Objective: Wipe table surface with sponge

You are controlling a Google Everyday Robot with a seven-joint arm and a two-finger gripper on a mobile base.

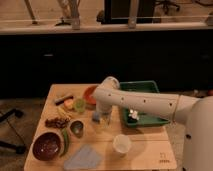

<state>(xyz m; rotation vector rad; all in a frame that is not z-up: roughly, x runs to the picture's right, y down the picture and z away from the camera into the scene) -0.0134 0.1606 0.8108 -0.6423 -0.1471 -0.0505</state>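
Note:
The pale-wood table surface (145,155) fills the lower middle of the camera view. The small blue-grey sponge (95,116) is at the table's middle, just below the orange bowl. My white arm reaches in from the right and bends down, and my gripper (103,119) is right at the sponge, low over the tabletop. The sponge's right side is hidden by the gripper. I cannot tell whether the sponge is held or only touched.
A green tray (150,87) holding a white object (132,115) is under my arm at the right. A white cup (121,144), a blue-grey cloth (84,157), a brown bowl (46,146), a small grey bowl (76,128), an orange bowl (90,95) and food items lie around.

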